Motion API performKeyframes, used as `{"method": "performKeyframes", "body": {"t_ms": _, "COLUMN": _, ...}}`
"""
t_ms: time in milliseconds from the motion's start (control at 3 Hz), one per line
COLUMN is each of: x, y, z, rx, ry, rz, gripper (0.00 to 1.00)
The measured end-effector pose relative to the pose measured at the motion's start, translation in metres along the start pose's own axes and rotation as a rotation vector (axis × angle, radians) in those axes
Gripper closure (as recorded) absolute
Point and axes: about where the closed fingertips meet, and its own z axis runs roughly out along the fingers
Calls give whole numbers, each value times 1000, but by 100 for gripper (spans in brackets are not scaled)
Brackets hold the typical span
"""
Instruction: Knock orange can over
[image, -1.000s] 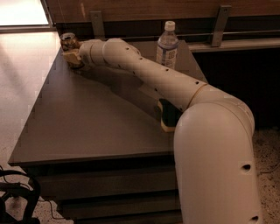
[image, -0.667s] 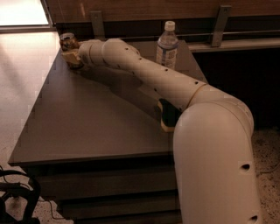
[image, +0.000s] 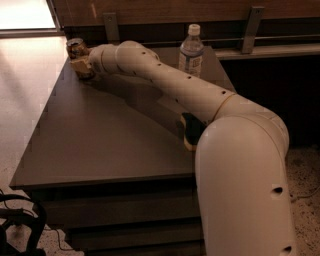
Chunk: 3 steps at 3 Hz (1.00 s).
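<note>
The orange can (image: 75, 48) stands upright at the far left corner of the dark table (image: 100, 135); its silver top rim shows. My gripper (image: 81, 66) is at the end of the long white arm, closed around the can, holding it. The arm reaches across the table from the lower right.
A clear plastic water bottle (image: 191, 51) with a white cap stands at the far edge of the table, behind the arm. A dark wall with metal brackets runs behind the table. Pale floor lies to the left. Black cables lie at the lower left (image: 20, 225).
</note>
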Motion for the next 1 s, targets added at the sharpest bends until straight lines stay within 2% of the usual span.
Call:
{"method": "performKeyframes", "body": {"t_ms": 333, "x": -14, "y": -10, "z": -13, "rx": -22, "ry": 92, "rz": -28, "gripper": 100}}
{"method": "performKeyframes", "body": {"t_ms": 667, "x": -14, "y": -19, "z": -32, "rx": -40, "ry": 196, "rz": -40, "gripper": 100}}
{"method": "performKeyframes", "body": {"t_ms": 1000, "x": -7, "y": -29, "z": -69, "rx": -18, "ry": 329, "rz": -49, "gripper": 100}}
